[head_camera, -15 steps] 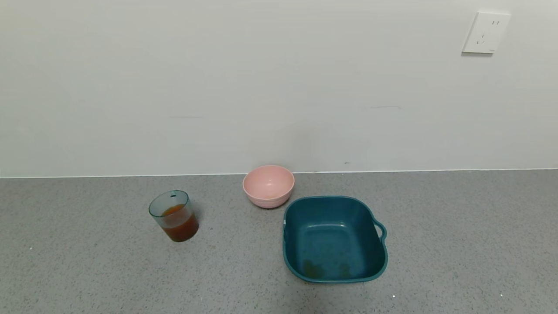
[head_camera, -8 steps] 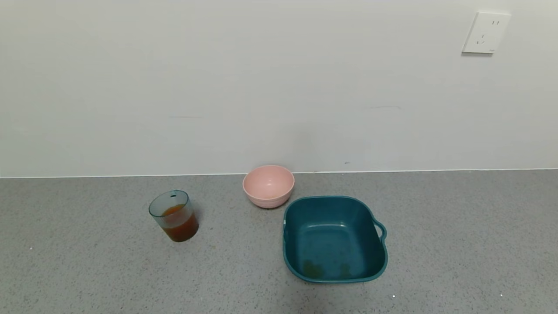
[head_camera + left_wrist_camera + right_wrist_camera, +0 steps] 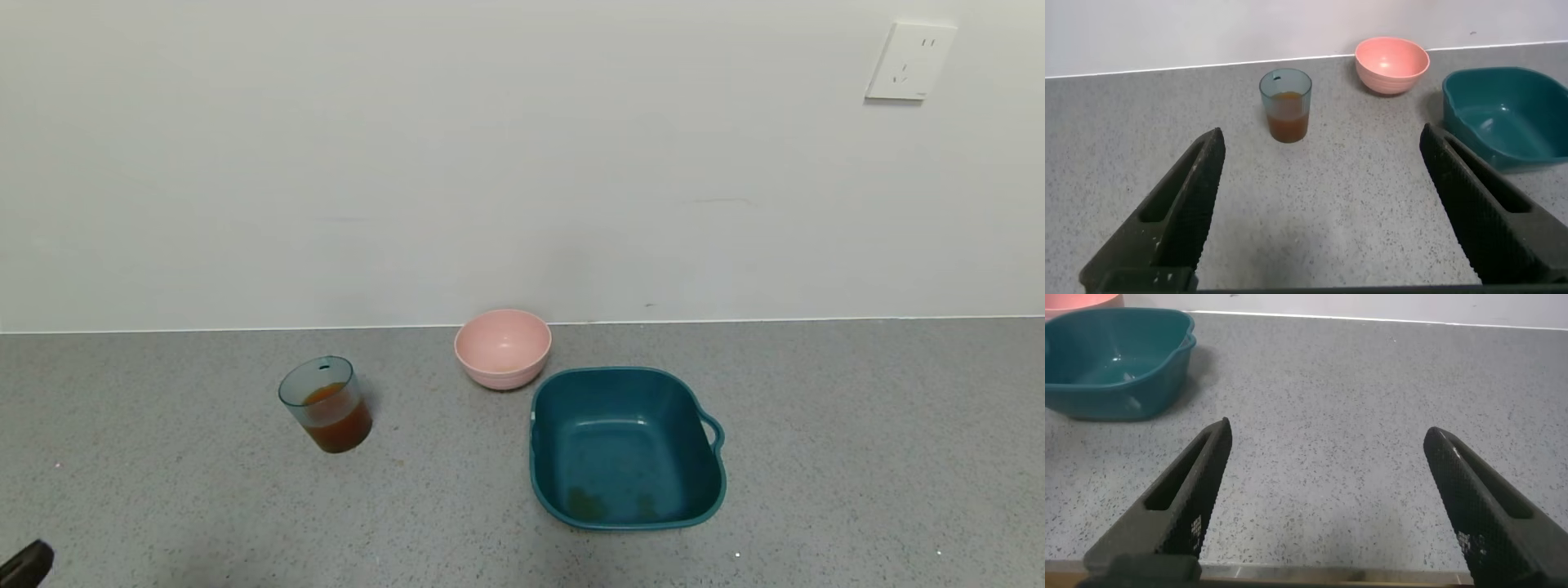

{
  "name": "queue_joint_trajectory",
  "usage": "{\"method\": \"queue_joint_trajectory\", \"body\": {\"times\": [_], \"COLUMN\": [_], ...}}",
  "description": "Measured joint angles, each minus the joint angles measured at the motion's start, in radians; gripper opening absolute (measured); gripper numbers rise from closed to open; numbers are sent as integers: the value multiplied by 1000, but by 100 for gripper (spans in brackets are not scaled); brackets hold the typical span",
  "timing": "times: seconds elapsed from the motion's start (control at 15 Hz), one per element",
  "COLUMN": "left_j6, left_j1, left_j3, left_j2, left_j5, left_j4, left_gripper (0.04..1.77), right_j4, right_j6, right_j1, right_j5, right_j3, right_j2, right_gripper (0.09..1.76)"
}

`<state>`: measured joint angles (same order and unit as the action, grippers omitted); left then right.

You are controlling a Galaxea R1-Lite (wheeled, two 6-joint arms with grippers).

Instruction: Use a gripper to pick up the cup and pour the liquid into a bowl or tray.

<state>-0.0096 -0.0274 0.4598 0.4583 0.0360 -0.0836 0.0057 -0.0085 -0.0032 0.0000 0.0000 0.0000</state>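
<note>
The translucent blue-grey cup (image 3: 325, 403) stands upright on the grey counter, left of centre, about half full of reddish-brown liquid (image 3: 336, 428). It also shows in the left wrist view (image 3: 1286, 104). The pale pink bowl (image 3: 503, 347) sits near the wall and shows in the left wrist view (image 3: 1391, 64) too. My left gripper (image 3: 1323, 143) is open and empty, well short of the cup; only a black tip (image 3: 24, 565) shows at the head view's bottom left corner. My right gripper (image 3: 1327, 433) is open and empty over bare counter.
A square teal tub (image 3: 627, 447) with a handle stands right of the bowl, with faint brown residue on its floor; it also shows in the left wrist view (image 3: 1507, 114) and the right wrist view (image 3: 1114, 363). A wall socket (image 3: 909, 61) is at the upper right.
A black tip of my left gripper has come into the head view's bottom left corner. The cup, bowl and tub have not moved.
</note>
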Motion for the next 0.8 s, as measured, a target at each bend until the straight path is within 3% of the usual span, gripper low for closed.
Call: {"method": "queue_joint_trajectory", "body": {"times": [0.27, 0.8], "left_j6": [17, 70], "left_j1": [-6, 4], "left_j3": [76, 64], "left_j2": [215, 631], "left_j5": [3, 0], "left_j4": [44, 215], "left_gripper": [172, 172], "right_j4": [0, 0], "right_j6": [0, 0], "right_j1": [0, 0], "right_j5": [0, 0], "right_j3": [0, 0], "right_j2": [0, 0], "right_gripper": [171, 171]}}
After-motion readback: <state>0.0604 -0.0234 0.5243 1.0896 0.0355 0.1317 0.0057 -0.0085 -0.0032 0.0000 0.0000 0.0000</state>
